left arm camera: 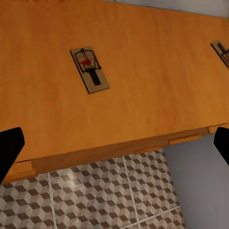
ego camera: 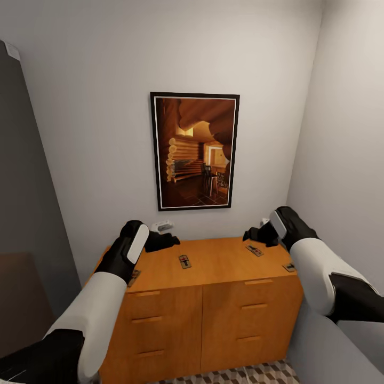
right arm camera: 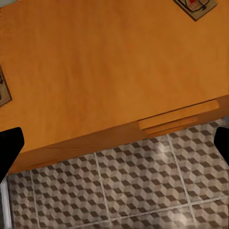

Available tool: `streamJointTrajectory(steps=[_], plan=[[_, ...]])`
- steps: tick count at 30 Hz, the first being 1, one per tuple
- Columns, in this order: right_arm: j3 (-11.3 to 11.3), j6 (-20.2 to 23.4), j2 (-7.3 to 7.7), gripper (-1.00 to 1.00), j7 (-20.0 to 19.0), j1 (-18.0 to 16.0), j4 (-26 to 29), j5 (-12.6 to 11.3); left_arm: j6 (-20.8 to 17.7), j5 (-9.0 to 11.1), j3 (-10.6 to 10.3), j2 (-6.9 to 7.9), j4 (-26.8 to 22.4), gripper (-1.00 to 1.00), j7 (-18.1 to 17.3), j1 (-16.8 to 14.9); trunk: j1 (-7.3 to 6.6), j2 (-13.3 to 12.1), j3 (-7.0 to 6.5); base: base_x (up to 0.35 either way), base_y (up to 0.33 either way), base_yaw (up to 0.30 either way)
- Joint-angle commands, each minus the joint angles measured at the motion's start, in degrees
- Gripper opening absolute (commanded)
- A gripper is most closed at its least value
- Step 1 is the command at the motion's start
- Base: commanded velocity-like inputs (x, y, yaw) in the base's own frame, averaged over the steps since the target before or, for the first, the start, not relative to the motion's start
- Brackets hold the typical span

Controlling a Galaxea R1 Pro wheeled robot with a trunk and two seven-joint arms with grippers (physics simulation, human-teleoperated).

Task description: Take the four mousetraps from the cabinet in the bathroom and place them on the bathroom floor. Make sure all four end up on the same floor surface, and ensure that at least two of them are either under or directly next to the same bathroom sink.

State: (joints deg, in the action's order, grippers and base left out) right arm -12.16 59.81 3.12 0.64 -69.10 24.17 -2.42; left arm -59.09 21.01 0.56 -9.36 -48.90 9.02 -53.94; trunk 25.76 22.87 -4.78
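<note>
Both end effectors, left (ego camera: pixel 160 241) and right (ego camera: pixel 256 234), are hovering spread apart over the cabinet (ego camera: pixel 213 298), risking nudging a mousetrap (ego camera: pixel 185 261) off its edge.

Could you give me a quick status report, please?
Left gripper and right gripper open, empty, over cabinet. Four mousetraps untouched on top. Nothing blocking.

Head faces cabinet (ego camera: pixel 213 298) – wrists overhead, close.
</note>
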Motion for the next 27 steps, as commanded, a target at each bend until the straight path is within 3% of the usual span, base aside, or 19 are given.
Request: streamJointTrajectory(steps=[1,10,12,15,16,20,21,27], plan=[[-0.67,0.19,0.08,1.0,0.07,-0.33,-0.52,-0.2,-0.16,0.61,0.06,-0.01,0.01,1.0,0.56,-0.11,0.02,0.04,0.03,0.0,0.0,0.0],[-3.17,0.19,0.36,1.0,0.6,-1.78,-3.35,-0.22,0.02,0.54,0.15,0.18,0.26,1.0,0.6,-0.43,0.02,0.04,0.03,0.0,0.0,0.0],[-3.35,0.19,0.38,1.0,3.91,-1.89,-3.69,-0.29,0.07,0.53,0.22,0.2,0.29,1.0,0.62,-0.45,0.02,0.04,0.03,0.0,0.0,0.0],[-3.66,0.19,0.34,1.0,11.93,-1.95,-3.91,-0.81,0.13,0.49,0.31,0.22,0.46,1.0,0.71,-0.46,0.02,0.04,0.03,0.0,0.0,0.0],[-4.36,0.19,0.31,1.0,15.96,-1.97,-3.97,-1.77,0.21,0.47,0.38,0.22,0.63,1.0,0.77,-0.46,0.02,0.04,0.03,0.0,0.0,0.0],[-8.05,-0.4,0.26,1.0,22.32,-1.99,-4.08,-6.12,0.34,0.42,0.45,0.25,1.39,1.0,0.87,-0.47,0.02,0.04,0.03,0.0,0.0,0.0],[-9.91,-1.48,0.25,1.0,25.13,-1.99,-4.13,-8.44,0.39,0.39,0.45,0.27,1.97,1.0,0.91,-0.47,0.02,0.04,0.03,0.0,0.0,0.0],[-12.46,-3.81,0.23,1.0,34.89,-2.0,-4.19,-12.25,0.48,0.3,0.42,0.24,3.22,1.0,1.06,-0.47,0.02,0.04,0.03,0.0,0.0,0.0]])
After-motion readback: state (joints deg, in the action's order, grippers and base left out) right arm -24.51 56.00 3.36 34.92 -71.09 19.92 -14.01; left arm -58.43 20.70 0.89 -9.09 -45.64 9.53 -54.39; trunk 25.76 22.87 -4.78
